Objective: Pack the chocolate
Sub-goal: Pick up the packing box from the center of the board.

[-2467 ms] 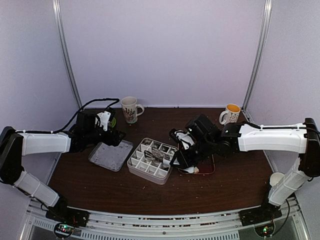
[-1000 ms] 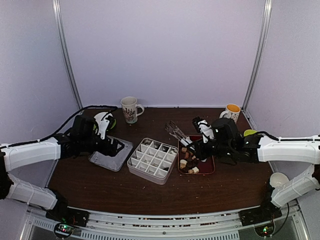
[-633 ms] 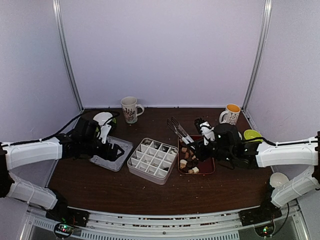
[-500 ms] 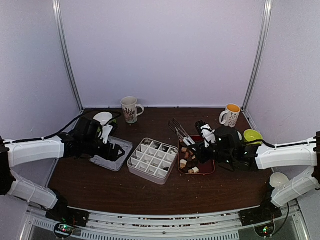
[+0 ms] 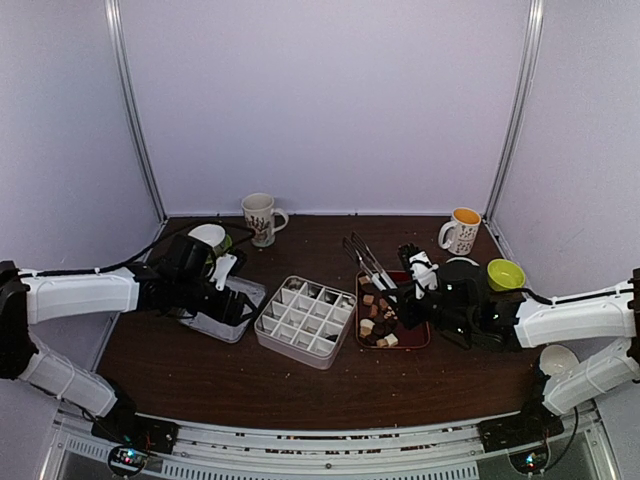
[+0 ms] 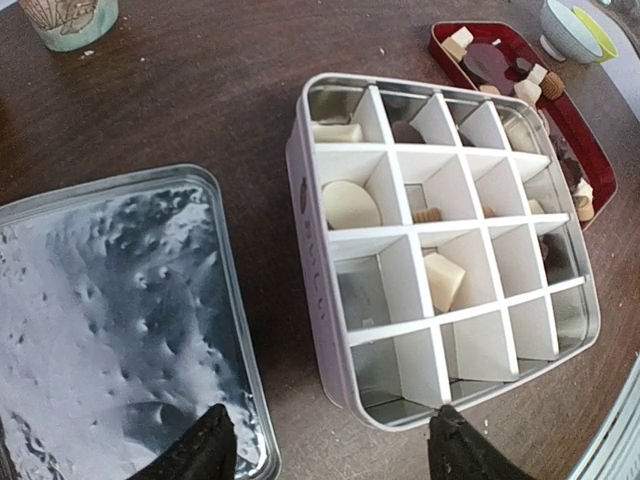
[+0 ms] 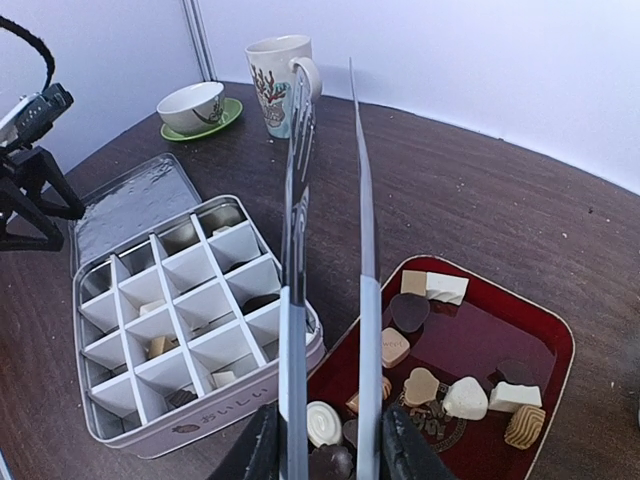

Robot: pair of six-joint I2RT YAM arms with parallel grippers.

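Observation:
Chocolate pieces [image 7: 440, 385] in dark, tan and white lie in the dark red tray [image 7: 475, 335], right of the white divided tin [image 7: 190, 310]. A few pieces [image 6: 350, 205] sit in the tin's compartments [image 6: 440, 250]. My right gripper [image 7: 330, 445] is shut on metal tongs [image 7: 357, 200], whose empty blades reach up over the tray's left edge [image 5: 362, 258]. My left gripper [image 6: 330, 455] is open, low over the gap between the tin's lid [image 6: 110, 300] and the tin's near corner, holding nothing.
A patterned mug [image 5: 260, 218] and a white bowl on a green saucer [image 5: 207, 237] stand at the back left. A mug with a yellow inside [image 5: 462, 228] and a green bowl [image 5: 505, 272] stand at the back right. A white cup [image 5: 555, 358] sits near the right arm's base.
My right arm has drawn the tongs back from over the tin to the tray. The left gripper has slid along the lid toward the tin, its jaws narrowing a little.

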